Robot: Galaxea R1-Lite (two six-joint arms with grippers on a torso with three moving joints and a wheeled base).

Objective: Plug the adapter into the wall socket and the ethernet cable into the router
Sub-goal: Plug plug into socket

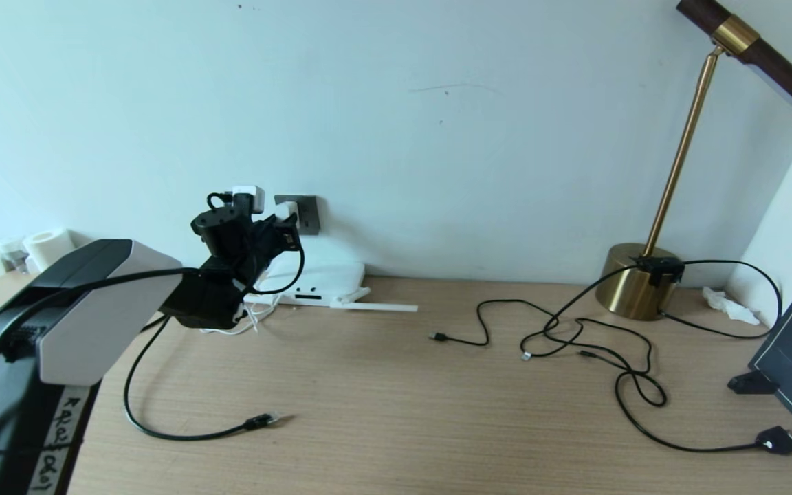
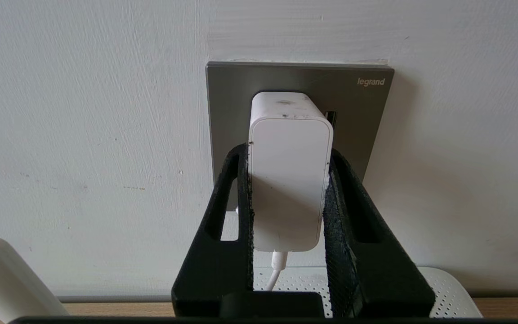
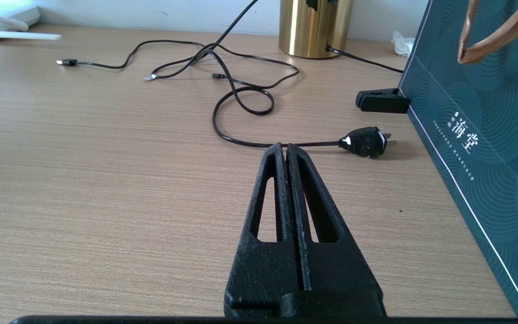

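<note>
My left gripper is shut on the white adapter, one finger on each of its sides. The adapter's front sits against the dark grey wall socket, its pins are hidden, and its thin white cord hangs down. In the head view the left gripper is at the wall socket, above the white router. The ethernet cable lies loose on the desk, its clear-tipped end near the front. My right gripper is shut on nothing, low over the desk.
A brass lamp base stands at the back right, with thin black cords tangled in front of it. A black plug lies just past the right fingertips. A dark green bag stands at the right edge.
</note>
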